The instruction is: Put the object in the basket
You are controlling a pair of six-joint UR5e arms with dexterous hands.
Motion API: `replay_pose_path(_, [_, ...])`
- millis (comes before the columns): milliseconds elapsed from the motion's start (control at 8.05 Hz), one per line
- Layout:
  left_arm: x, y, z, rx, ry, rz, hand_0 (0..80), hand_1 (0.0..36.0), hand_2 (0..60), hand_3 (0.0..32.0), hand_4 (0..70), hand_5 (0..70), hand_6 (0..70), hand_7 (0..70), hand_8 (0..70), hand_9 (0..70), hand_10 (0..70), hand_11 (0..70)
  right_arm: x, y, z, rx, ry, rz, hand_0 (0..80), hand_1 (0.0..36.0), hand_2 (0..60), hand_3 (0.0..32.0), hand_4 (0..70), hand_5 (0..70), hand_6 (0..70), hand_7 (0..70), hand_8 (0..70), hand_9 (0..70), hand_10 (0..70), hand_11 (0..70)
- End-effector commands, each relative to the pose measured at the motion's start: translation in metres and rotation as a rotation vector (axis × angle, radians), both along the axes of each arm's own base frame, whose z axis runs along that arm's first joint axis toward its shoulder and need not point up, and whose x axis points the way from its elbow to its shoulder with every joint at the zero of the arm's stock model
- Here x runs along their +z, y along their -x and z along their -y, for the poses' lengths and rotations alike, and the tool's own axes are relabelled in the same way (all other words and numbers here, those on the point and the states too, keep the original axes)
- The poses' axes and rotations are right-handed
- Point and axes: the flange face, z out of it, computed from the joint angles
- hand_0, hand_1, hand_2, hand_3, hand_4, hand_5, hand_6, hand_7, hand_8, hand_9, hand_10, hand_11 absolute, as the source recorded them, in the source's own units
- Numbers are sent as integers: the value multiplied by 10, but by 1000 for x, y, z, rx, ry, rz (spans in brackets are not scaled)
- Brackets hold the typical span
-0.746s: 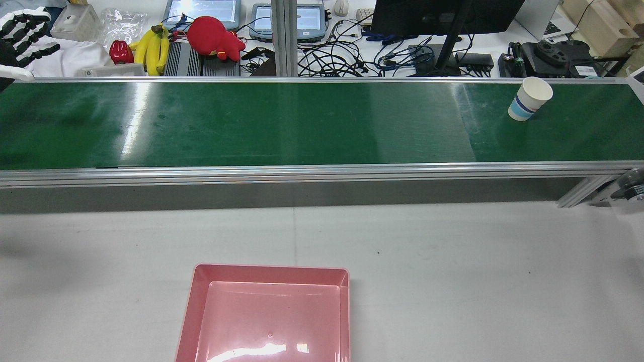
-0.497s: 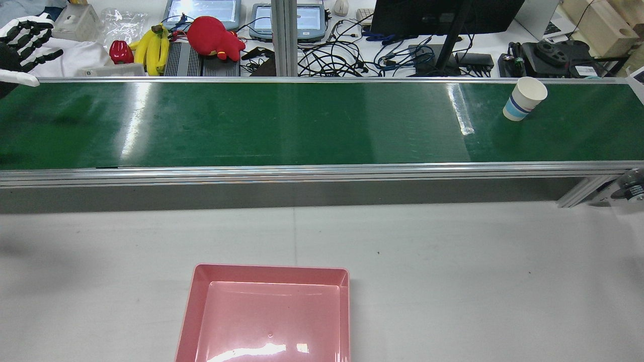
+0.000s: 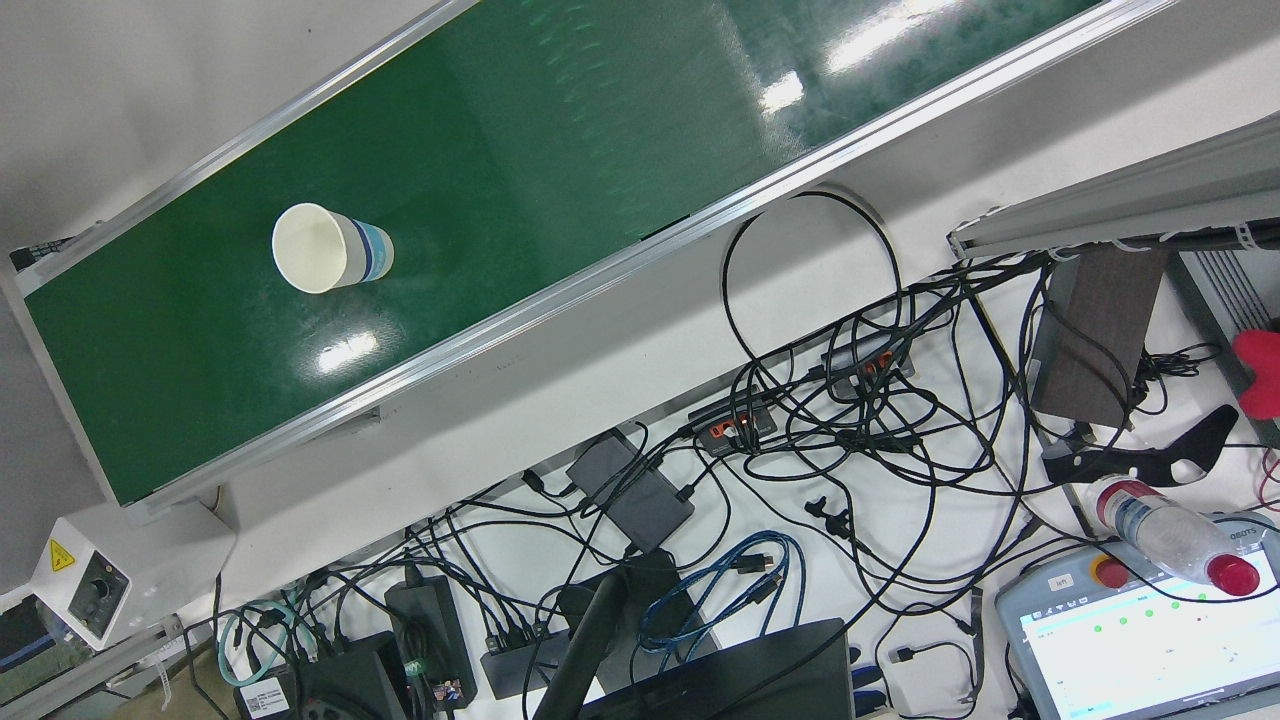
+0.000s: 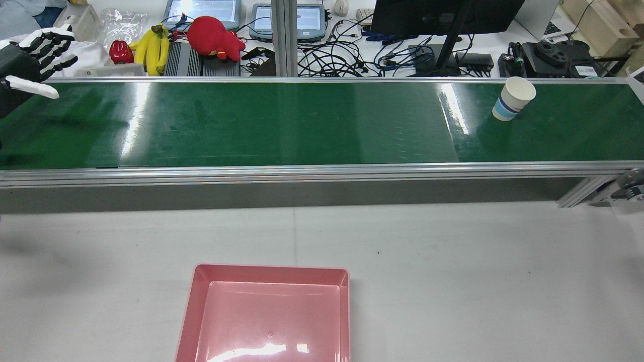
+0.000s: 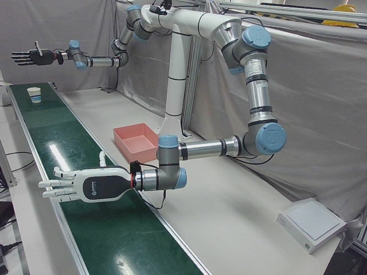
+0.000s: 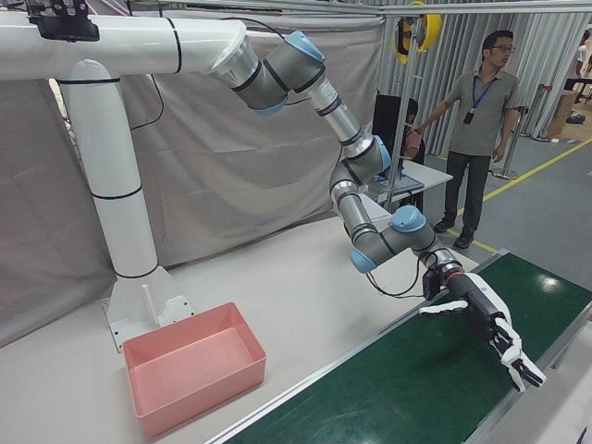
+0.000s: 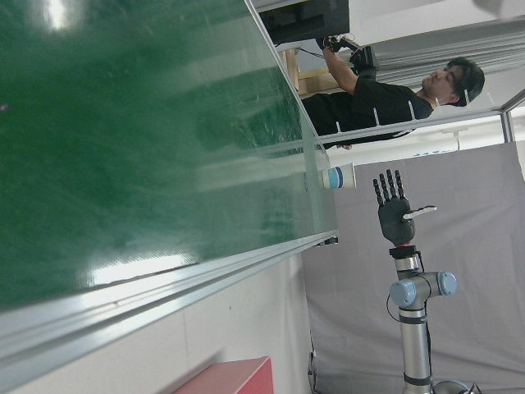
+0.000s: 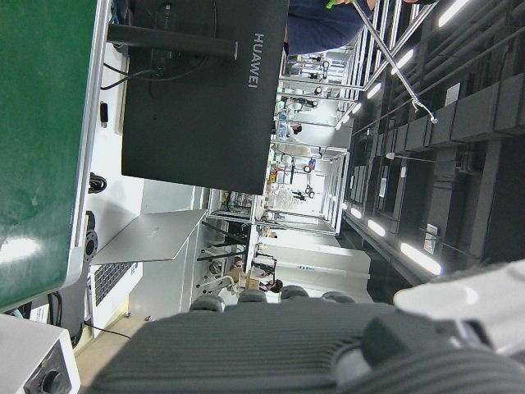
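A white paper cup (image 4: 513, 102) with blue bands stands upright on the green conveyor belt (image 4: 302, 125), near its right end. It also shows in the front view (image 3: 335, 250), left-front view (image 5: 35, 94) and left hand view (image 7: 340, 176). The pink basket (image 4: 271, 271) sits empty on the grey table on my side of the belt. My left hand (image 4: 35, 53) is open over the belt's left end, fingers spread, far from the cup; it is large in the left-front view (image 5: 86, 186). My right hand (image 6: 486, 324) is open above the belt's right end, beyond the cup (image 5: 28, 57).
Beyond the belt is a desk with tangled cables (image 4: 342, 55), a monitor (image 4: 443, 15), bananas (image 4: 151, 48) and a red plush toy (image 4: 214, 35). A person (image 6: 476, 120) stands past the belt's right end. The belt has raised aluminium rails (image 4: 302, 173).
The cup has travelled left along the belt. My left hand has moved right and slightly down, further in over the belt's left end.
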Motion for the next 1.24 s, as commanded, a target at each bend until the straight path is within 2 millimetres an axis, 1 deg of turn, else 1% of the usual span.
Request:
replay_pose_path(0, [1,1,0,-1,9,8,552,145,0,76,0,376,14,9,9,0,36,72,0,0,0,0,0,-1,0,0,0,0,0,0,0,0,0,0,0,0])
replay_pose_path(249, [-5,4,0,-2,1,-1,555,148,0,76,0,376,14,10,9,0,34,70,0,0,0,0,0,-1,0,0,0,0,0,0,0,0,0,0,0,0])
replay_pose_path(497, [-5,9,0,-8,4,-5,555,148,0,78,0,373,15,12,11,0,34,70,0,0,0,0,0,-1,0,0,0,0,0,0,0,0,0,0,0,0])
replay_pose_path(870, [-3,11,-1,-8,7,-14,555,147,0,78,0,372,15,12,11,0,36,73,0,0,0,0,0,1,0,0,0,0,0,0,0,0,0,0,0,0])
replay_pose_path(1119, [-4,18,0,-12,12,-34,556,146,0,78,0,372,14,13,11,0,36,73,0,0,0,0,0,1,0,0,0,0,0,0,0,0,0,0,0,0])
